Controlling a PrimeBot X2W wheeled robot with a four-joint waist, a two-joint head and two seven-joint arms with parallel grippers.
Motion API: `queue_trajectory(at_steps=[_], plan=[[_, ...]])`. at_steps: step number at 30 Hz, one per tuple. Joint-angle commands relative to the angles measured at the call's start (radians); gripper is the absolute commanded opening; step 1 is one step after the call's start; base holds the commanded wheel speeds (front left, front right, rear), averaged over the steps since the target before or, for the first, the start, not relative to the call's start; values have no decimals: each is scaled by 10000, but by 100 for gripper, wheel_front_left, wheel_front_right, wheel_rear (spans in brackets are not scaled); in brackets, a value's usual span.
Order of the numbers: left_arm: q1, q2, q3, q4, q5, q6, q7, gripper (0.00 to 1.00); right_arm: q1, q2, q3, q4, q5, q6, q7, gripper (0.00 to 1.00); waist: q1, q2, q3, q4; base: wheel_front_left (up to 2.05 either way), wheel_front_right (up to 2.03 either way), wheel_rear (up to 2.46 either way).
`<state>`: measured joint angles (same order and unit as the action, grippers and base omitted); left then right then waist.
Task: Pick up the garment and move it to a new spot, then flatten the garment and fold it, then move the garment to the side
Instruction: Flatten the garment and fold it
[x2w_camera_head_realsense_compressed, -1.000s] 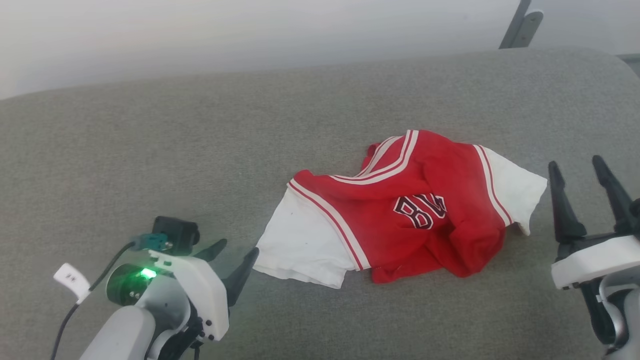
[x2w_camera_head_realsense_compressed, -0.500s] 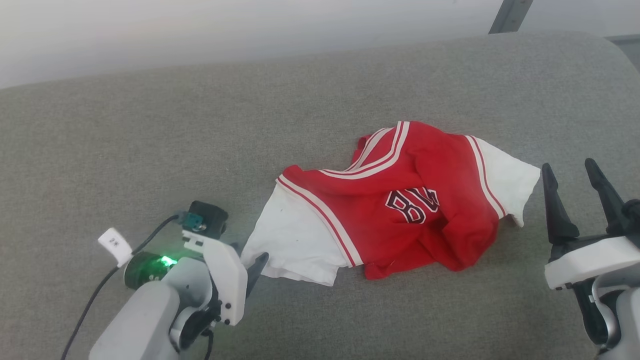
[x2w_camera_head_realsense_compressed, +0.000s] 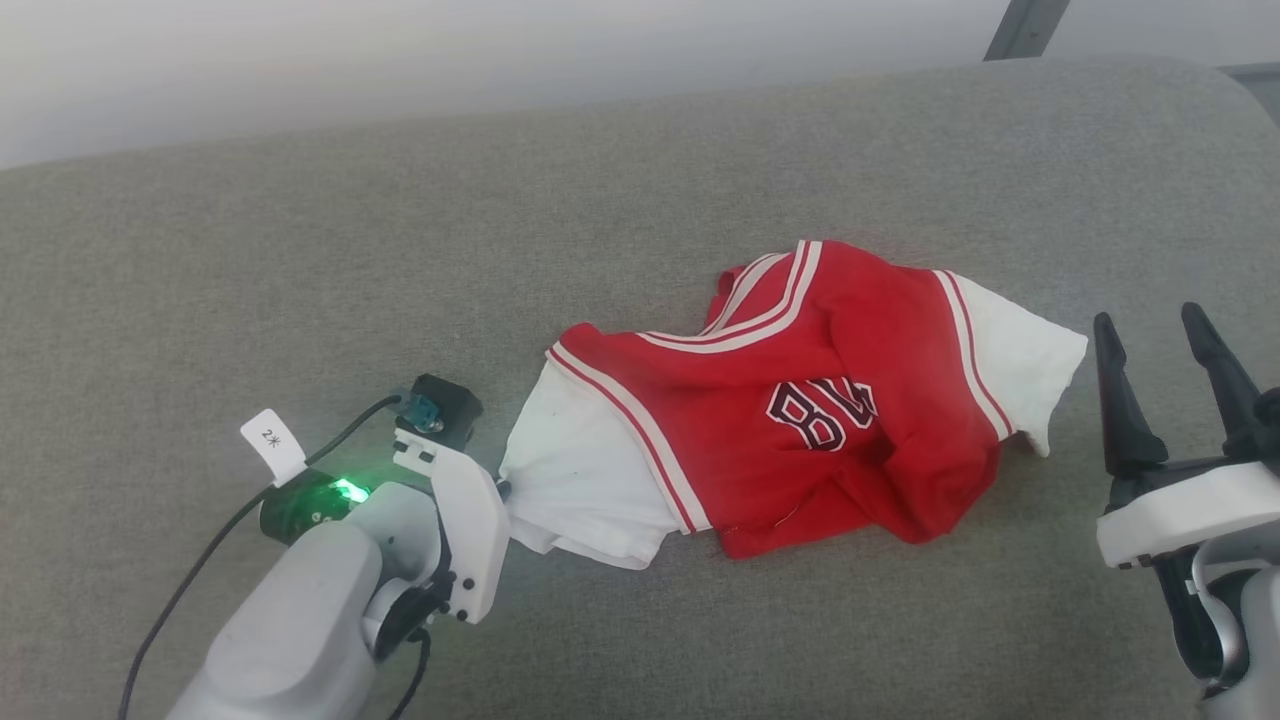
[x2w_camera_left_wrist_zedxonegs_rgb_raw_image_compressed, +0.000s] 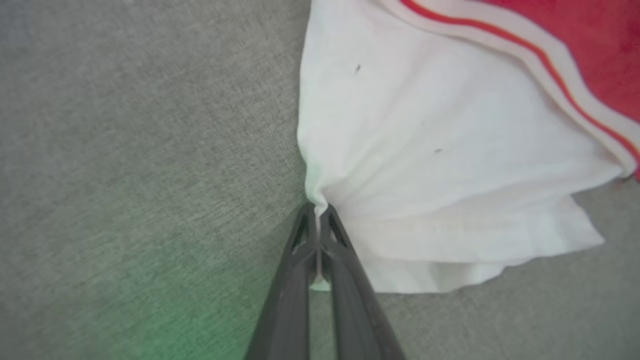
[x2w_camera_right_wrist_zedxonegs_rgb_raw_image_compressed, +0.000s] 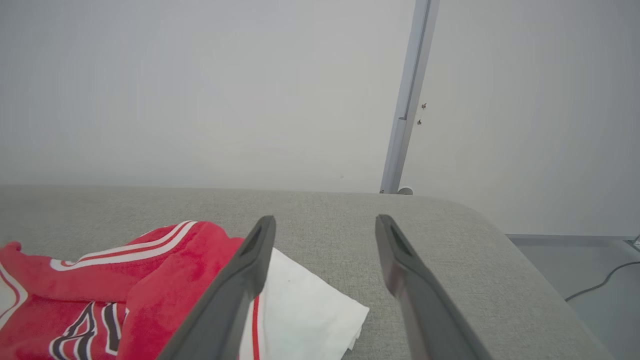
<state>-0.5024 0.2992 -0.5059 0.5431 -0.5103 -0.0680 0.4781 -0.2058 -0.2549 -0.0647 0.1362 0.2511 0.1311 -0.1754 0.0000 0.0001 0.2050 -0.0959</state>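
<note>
Two pincers were noted: left pincer (x2w_camera_left_wrist_zedxonegs_rgb_raw_image_compressed: 317, 209) was clamped on a white sleeve edge of the garment (x2w_camera_head_realsense_compressed: 800, 400); right pincer (x2w_camera_head_realsense_compressed: 1147, 320) stood with fingers apart near the opposite sleeve.

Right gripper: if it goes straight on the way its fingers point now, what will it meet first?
Likely nothing: the open right gripper points past the garment, lying to its left. Ahead is bare grey cushion, then the wall; its height above the cushion is unclear.
</note>
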Motion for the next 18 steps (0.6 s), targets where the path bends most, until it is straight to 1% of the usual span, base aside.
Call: queue_trajectory(at_steps=[1,6,12,13,14,16,18], plan=[[484,403,-126,583,100,54,198,0,18,-19,-33,-45,-88,-7,28,100,0,-1,-24,48,0,0,0],[548,1217,128,447,156,44,105,0,45,-59,-87,-61,-93,-7,51,100,0,-1,-72,182,0,0,0],[708,2140,518,192,13,112,101,0,49,-119,78,15,27,-7,118,100,0,-1,-178,287,0,0,0],[708,2140,518,192,13,112,101,0,49,-119,78,15,27,-7,118,100,0,-1,-178,287,0,0,0],[773,2420,603,156,21,145,97,0,26,-142,137,50,39,-7,132,100,0,-1,-221,297,0,0,0],[856,2627,682,98,5,170,78,0,-20,-176,238,86,143,-7,119,100,0,-1,-261,303,0,0,0],[894,2675,752,78,-86,188,23,0,-49,-184,279,107,200,-7,93,100,0,-1,-283,307,0,0,0]])
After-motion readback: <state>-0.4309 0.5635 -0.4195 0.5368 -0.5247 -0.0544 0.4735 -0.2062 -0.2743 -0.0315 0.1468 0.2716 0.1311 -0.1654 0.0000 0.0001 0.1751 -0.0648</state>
